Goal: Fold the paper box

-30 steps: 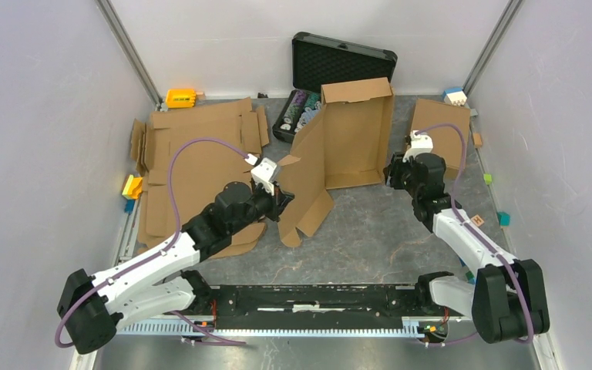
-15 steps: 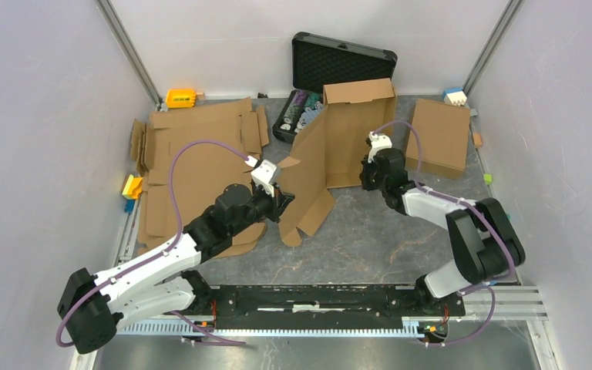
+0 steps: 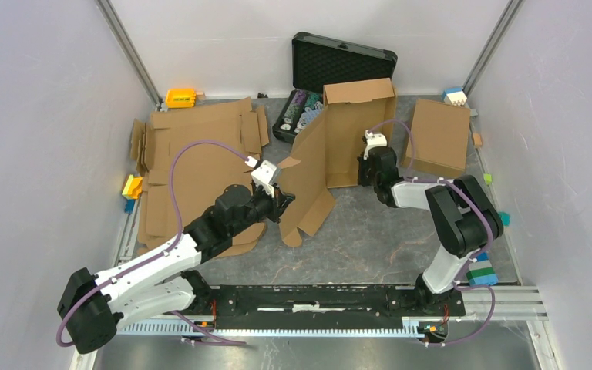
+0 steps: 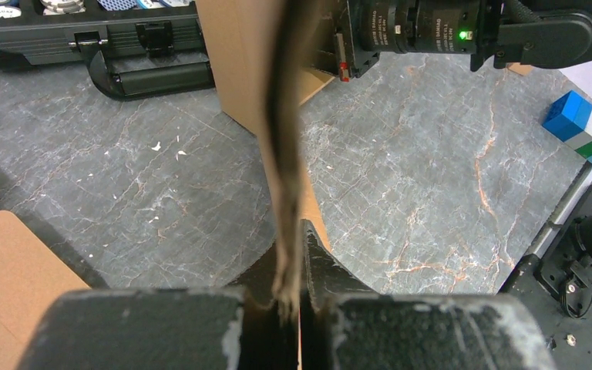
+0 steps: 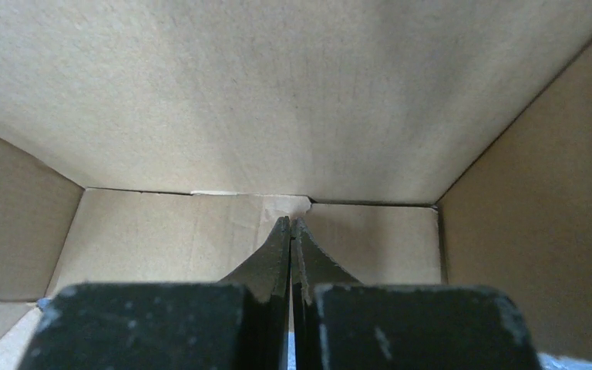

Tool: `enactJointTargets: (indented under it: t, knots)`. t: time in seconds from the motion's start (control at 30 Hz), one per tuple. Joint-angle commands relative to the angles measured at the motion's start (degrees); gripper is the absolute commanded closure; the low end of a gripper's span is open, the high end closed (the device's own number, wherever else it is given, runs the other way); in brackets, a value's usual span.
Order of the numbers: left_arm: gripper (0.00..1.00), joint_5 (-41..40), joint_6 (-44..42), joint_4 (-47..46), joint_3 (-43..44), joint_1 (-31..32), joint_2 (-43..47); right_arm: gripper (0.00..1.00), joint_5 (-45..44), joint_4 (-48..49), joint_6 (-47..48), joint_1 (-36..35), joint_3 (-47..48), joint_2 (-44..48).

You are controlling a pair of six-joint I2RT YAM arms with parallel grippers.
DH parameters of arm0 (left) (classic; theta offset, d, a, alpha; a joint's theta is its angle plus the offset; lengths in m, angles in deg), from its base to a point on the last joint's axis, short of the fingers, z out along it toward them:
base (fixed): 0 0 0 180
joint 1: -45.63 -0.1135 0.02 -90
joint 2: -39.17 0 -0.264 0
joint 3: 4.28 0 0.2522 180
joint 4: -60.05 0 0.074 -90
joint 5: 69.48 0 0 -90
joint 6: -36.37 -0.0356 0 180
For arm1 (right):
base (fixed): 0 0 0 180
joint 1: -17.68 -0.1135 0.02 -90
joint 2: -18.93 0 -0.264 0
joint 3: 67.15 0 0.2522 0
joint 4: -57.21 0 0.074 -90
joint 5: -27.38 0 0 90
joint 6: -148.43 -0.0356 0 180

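- Brown corrugated cardboard, the paper box (image 3: 344,135), is stood half-formed on the surface (image 3: 370,231), between the two hands and just in front of the black case (image 3: 343,65).
- The right hand (image 3: 368,163) has been swung in from outside the box's right wall to a place within its walls. Its fingers, spread a second ago, are now pressed together with nothing between them.
- The left hand (image 3: 280,202) has not been moved, and the loose side panel is kept pinched by its edge.
- A push against an inner fold is judged to be prepared, with the panel steadied from the far side. No wall is locked yet.
- Only in the right wrist view are the closed fingertips (image 5: 277,247) seen aimed at the crease straight ahead, where floor meets wall. Contact cannot be told.
- Only in the left wrist view is the cardboard edge seen clamped between the fingers (image 4: 324,266).
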Motion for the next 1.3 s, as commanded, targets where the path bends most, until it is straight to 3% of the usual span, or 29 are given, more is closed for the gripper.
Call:
enactJointTargets:
  t: [0.0,0.43,0.7,0.87,1.0,1.27]
  knots:
    - [0.98,1.1,-1.6,-3.2,-0.1,0.3,-0.1,1.00,-2.7,4.2,-1.0,-0.7,1.8,-2.1]
    - [0.98,1.5,-1.5,-3.7,-0.4,0.4,-0.1,1.00,-9.5,-1.0,-5.4,-0.9,-0.2,-5.9]
    - [0.98,1.6,-1.2,-3.7,-0.4,0.5,0.1,1.00,-11.9,-10.0,-5.9,-1.3,7.2,-10.9]
    - [0.98,2.1,-0.8,-4.0,-0.3,0.5,-0.4,1.00,-11.5,-9.7,-6.5,-1.4,6.6,-10.2]
    - [0.98,2.0,-0.9,-4.0,-0.1,0.5,-0.5,1.00,-7.6,-5.3,-6.9,-1.4,4.0,-7.5]
    - [0.98,1.3,-0.9,-3.0,0.1,0.5,-0.2,1.00,-3.4,-6.5,-4.7,-1.4,4.0,5.6]
